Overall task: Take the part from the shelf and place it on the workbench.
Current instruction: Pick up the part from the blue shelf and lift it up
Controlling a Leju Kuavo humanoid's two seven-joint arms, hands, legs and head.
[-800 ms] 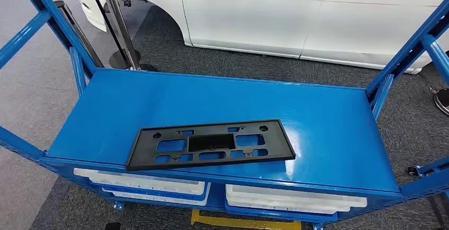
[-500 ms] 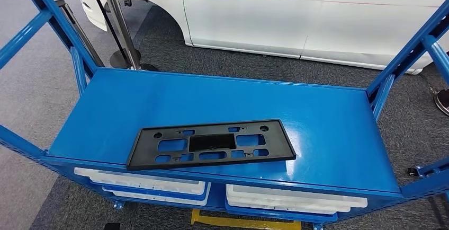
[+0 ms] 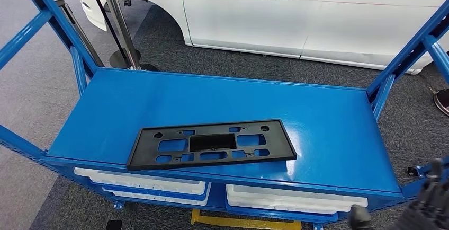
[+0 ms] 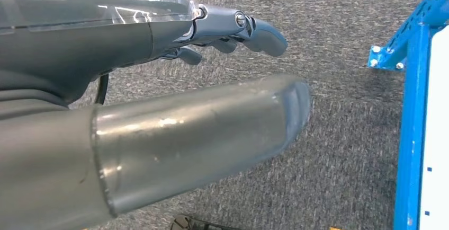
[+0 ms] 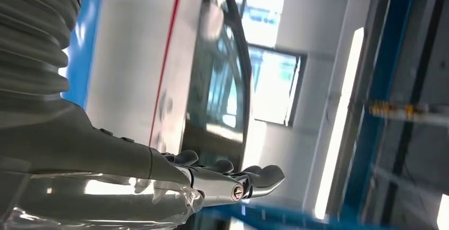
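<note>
The part looks like matt black plastic, lying on the shelf, which is blue painted metal with a smooth, slightly glossy sheen. White plastic bins sit beneath. The floor is rough grey carpet. The car behind is glossy white. The left hand has smooth grey plastic fingers.
</note>
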